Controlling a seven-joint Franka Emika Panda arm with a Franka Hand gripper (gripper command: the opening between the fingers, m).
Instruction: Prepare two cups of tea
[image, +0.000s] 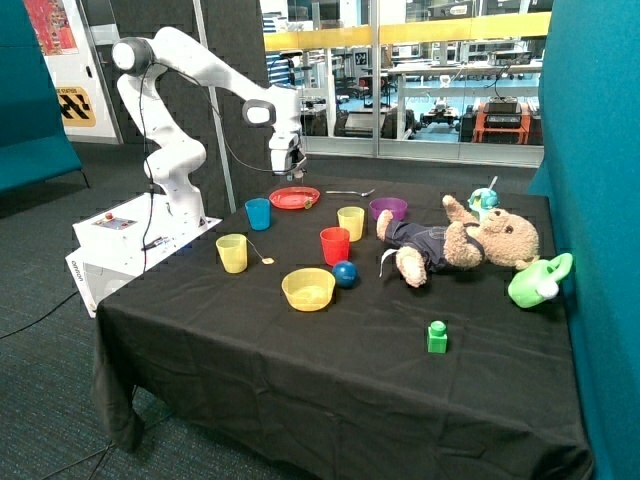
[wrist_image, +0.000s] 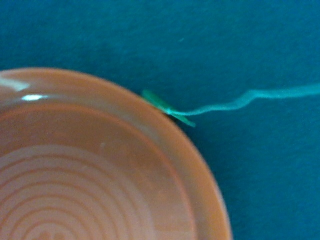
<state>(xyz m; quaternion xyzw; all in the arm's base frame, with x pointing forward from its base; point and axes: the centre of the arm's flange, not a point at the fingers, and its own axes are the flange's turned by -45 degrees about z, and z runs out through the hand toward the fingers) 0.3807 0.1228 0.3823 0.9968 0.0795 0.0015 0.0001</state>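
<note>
Nearest on the black-draped table (image: 330, 370) stood a green block (image: 437, 337), then a wide yellow bowl (image: 308, 288) and a blue ball (image: 344, 273). At the bowl's 10 o'clock stood the yellow tumbler (image: 231, 252), a tagged string (image: 262, 256) trailing beside it; the blue tumbler (image: 258, 213) stood farther back. A teddy bear (image: 460, 245) lay at 3 o'clock. The arm (image: 142, 60) reached over, its gripper (image: 287, 162) hanging above the red plate (wrist_image: 95, 170); finger state could not be told. A tag on its string (wrist_image: 172, 111) touched the plate's rim. Glass partitions (image: 400, 70) stood behind.
</note>
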